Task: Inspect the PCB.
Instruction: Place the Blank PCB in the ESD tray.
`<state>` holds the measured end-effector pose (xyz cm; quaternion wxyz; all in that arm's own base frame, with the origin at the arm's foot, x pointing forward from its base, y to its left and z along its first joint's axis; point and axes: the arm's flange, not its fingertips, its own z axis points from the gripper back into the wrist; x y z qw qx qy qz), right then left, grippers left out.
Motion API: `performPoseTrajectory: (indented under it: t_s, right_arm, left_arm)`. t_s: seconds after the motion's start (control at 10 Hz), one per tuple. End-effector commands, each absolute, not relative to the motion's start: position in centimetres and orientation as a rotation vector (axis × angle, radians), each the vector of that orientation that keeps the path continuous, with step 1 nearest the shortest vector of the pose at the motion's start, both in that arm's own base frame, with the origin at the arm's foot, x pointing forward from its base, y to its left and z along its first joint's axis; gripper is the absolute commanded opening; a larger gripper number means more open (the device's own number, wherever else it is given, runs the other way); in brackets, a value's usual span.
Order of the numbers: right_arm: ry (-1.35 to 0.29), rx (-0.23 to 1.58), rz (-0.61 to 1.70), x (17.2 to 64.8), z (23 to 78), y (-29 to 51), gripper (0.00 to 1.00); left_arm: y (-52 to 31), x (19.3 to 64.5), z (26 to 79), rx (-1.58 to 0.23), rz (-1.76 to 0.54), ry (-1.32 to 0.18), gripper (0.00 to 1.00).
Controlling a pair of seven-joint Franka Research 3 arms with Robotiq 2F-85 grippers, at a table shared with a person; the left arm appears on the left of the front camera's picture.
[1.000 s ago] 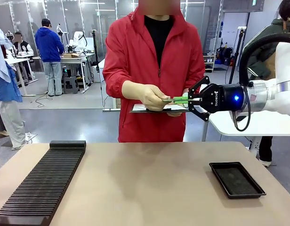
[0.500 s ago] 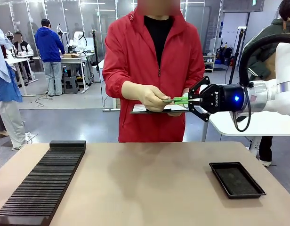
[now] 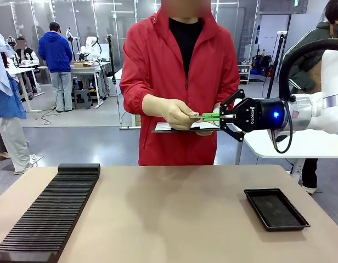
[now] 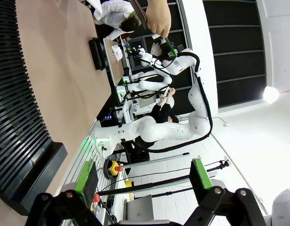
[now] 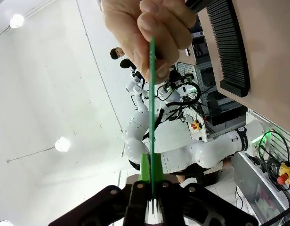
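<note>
The PCB [image 3: 201,116] shows edge-on as a thin green strip held level at chest height beyond the table's far edge. My right gripper [image 3: 213,116] is shut on its right end, while the person's hand [image 3: 177,112] pinches its left end. In the right wrist view the PCB [image 5: 151,113] is a thin green line running from my shut pads [image 5: 146,173] up to the person's fingers [image 5: 149,28]. My left gripper [image 4: 143,175] stands open with nothing between its green pads [image 4: 86,176]. Far off in that view are the PCB [image 4: 169,45] and the hand [image 4: 159,16].
The person's other hand holds a dark clipboard with white paper [image 3: 182,126] just under the PCB. A black shallow tray [image 3: 276,209] lies at the table's right. A long black slotted rack [image 3: 48,213] lies along the left side, also in the left wrist view [image 4: 18,108].
</note>
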<state>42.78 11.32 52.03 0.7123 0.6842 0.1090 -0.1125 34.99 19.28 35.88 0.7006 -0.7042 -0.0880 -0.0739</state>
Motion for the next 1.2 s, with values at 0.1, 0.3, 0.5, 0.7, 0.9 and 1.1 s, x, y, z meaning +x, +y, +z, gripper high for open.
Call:
performPoseTrajectory:
  t_s: [0.1,0.3,0.5,0.7,0.9,1.1]
  right_arm:
    - [0.241,1.517,-0.247,42.79,52.16,11.43,0.00]
    - [0.241,1.517,-0.247,42.79,52.16,11.43,0.00]
    - [0.241,1.517,-0.247,42.79,52.16,11.43,0.00]
    - [0.241,1.517,-0.247,42.79,52.16,11.43,0.00]
    - [0.241,1.517,-0.247,42.79,52.16,11.43,0.00]
    - [0.241,1.517,-0.247,42.79,52.16,11.43,0.00]
  left_arm:
    - [19.37,34.87,35.82,-1.553,-0.162,-0.194,1.00]
    - [19.37,34.87,35.82,-1.553,-0.162,-0.194,1.00]
    - [19.37,34.87,35.82,-1.553,-0.162,-0.194,1.00]
    - [19.37,34.87,35.82,-1.553,-0.162,-0.194,1.00]
    - [19.37,34.87,35.82,-1.553,-0.162,-0.194,1.00]
    - [19.37,34.87,35.82,-1.553,-0.162,-0.194,1.00]
